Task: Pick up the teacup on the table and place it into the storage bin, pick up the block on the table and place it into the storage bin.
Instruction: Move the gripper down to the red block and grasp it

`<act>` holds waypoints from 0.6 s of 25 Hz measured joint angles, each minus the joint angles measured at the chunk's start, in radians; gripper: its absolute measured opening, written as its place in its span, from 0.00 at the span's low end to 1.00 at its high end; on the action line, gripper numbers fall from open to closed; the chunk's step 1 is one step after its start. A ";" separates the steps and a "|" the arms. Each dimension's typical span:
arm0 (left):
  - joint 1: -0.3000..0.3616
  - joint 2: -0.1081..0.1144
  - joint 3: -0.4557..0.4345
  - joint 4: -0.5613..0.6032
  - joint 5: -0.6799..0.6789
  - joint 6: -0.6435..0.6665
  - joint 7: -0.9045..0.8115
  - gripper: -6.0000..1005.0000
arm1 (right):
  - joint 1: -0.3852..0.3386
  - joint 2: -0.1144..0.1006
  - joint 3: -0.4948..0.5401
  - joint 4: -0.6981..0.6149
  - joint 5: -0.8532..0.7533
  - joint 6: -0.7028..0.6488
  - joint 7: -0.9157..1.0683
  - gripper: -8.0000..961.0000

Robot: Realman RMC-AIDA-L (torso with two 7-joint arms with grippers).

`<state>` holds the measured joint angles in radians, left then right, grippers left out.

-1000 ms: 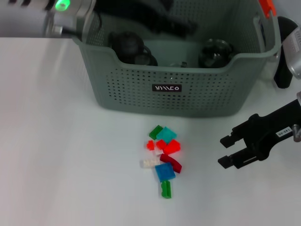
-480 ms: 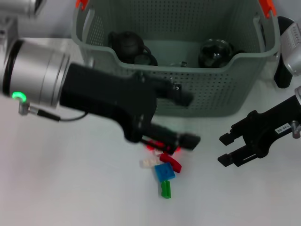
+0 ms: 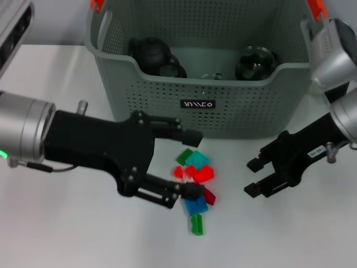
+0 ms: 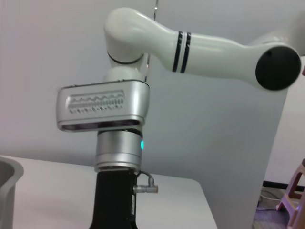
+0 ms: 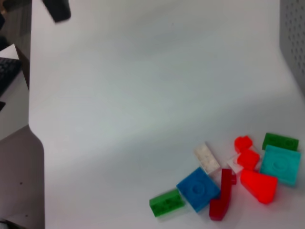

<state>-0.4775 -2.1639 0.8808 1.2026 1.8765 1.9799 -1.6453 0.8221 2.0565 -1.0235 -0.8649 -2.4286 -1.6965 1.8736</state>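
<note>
While the small heap of coloured plastic blocks [image 3: 193, 190] lies on the white table [image 3: 67, 234] just before the grey-green perforated storage bin [image 3: 206, 106], the left gripper [image 3: 187, 162] is held high above the table, fingers spread. Packed this tightly, closing may catch several blocks or scatter them. The right gripper [image 3: 256, 176] hovers nearby, also spread. Dark teaware [image 3: 153, 56] sits inside the bin.

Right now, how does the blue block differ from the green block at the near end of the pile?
The blue block is a broad square plate; the green block at the pile's near end is a narrow bar. The blue block touches the dark red piece; the green one lies at the pile's outer edge. In the head view the open left gripper has a fingertip overlapping the blue block from high above, while the green block is in clear view. Both lie flat on the table.
</note>
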 joint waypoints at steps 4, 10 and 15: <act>0.028 0.002 0.002 -0.035 0.007 0.003 0.068 0.84 | 0.023 0.011 -0.029 -0.003 0.000 0.013 0.025 0.69; 0.042 0.025 -0.003 -0.120 0.033 0.007 0.113 0.84 | 0.058 0.013 -0.079 -0.004 -0.001 0.010 0.077 0.69; 0.032 0.023 0.003 -0.131 0.122 -0.058 0.113 0.85 | 0.066 0.014 -0.085 -0.005 -0.016 0.011 0.091 0.69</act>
<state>-0.4453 -2.1409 0.8842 1.0720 1.9987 1.9219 -1.5324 0.8881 2.0705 -1.1081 -0.8697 -2.4449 -1.6854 1.9651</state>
